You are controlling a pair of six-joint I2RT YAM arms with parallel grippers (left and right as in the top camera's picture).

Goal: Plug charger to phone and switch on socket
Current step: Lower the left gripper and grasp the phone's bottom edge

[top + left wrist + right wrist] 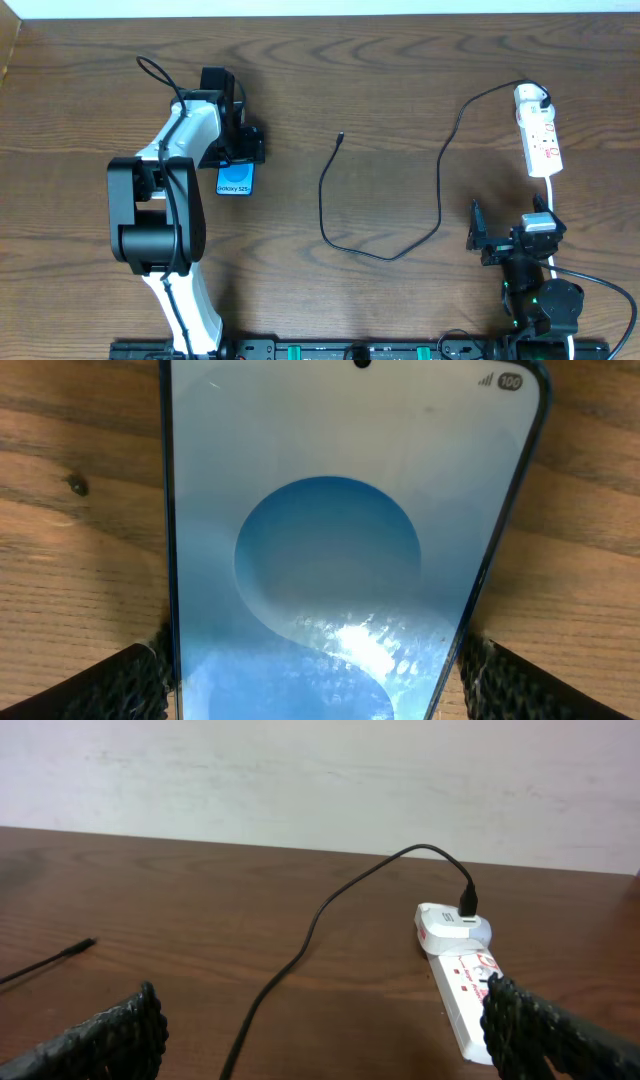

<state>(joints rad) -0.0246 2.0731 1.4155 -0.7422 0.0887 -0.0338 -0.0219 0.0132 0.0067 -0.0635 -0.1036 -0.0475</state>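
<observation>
Left tool [236, 158] spread astride phone [235, 180], right tool [320, 1020] raised, spread, facing socket [465, 990]

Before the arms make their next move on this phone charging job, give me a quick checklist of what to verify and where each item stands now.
1. The left gripper open around the phone: ok, fingers on both sides.
2. Grip on the phone: not ok, jaws not closed.
3. The right gripper open and empty: ok.
4. The connector tip of the charger lying free, away from both arms: ok.
5. The white plug sitting in the socket: ok, looks seated.
6. Socket switched on: cannot tell.
</observation>
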